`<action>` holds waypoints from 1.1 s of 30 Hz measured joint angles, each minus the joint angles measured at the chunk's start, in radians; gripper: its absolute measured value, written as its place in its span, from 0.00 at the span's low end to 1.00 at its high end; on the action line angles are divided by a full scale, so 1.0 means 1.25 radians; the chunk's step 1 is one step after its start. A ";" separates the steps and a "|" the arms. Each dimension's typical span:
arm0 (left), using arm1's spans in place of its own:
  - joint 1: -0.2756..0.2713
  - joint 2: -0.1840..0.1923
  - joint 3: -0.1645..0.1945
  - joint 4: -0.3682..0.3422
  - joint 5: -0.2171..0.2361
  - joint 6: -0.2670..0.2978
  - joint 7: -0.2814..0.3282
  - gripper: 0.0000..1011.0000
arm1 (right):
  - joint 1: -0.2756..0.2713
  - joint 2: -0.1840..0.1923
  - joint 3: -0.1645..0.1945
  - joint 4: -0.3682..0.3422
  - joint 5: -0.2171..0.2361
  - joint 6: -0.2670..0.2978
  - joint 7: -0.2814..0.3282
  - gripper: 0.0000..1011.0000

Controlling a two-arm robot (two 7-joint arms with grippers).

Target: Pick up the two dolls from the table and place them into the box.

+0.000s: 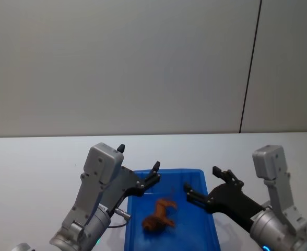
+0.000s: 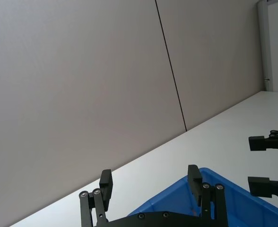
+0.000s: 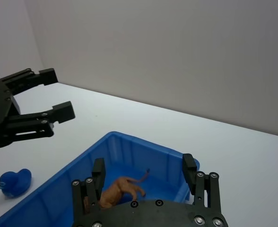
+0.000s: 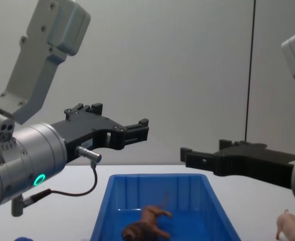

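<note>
The left gripper (image 1: 138, 159) sits in the lower left-centre of the head view. Its two black fingers are spread apart with nothing between them, one tip over the far left corner of the box (image 1: 166, 171). The right gripper (image 1: 201, 179) mirrors it in the lower right-centre, fingers likewise parted and empty, tips pointing inward over the box's far right corner. In the chest view both hang at mid-height, well above the rim, and face each other across a gap in the middle of the frame.

Below them, at the bottom centre of the head view, the box rests on the white table (image 1: 38, 157). The brown doll (image 1: 160, 214) lies inside it on the floor, near the middle. The blue doll (image 3: 14, 182), seen from the right wrist, stands on the table outside the box, apart from its wall, on the left gripper's side. In the lower right corner of the chest view a small pink toy (image 4: 290, 226) lies beside the box. Behind everything is a plain pale wall (image 1: 117, 63) with one dark vertical seam (image 1: 250, 68)
</note>
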 joint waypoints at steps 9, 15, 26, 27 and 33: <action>0.000 0.000 0.000 0.000 0.000 0.000 0.000 0.99 | -0.028 0.020 0.011 -0.037 -0.006 0.010 -0.064 0.99; 0.000 0.000 0.000 0.000 0.000 0.000 0.000 0.99 | -0.064 0.044 0.025 -0.078 -0.007 0.023 -0.121 0.99; 0.000 0.000 0.000 0.000 0.000 0.000 0.000 0.99 | -0.131 0.086 0.050 -0.134 0.007 0.063 -0.216 0.99; 0.000 0.000 0.000 0.000 0.000 0.000 0.000 0.99 | -0.135 0.087 0.052 -0.135 0.007 0.065 -0.221 0.99; 0.000 0.000 0.000 0.000 0.000 0.000 0.000 0.99 | -0.155 0.096 0.058 -0.139 0.012 0.082 -0.247 0.99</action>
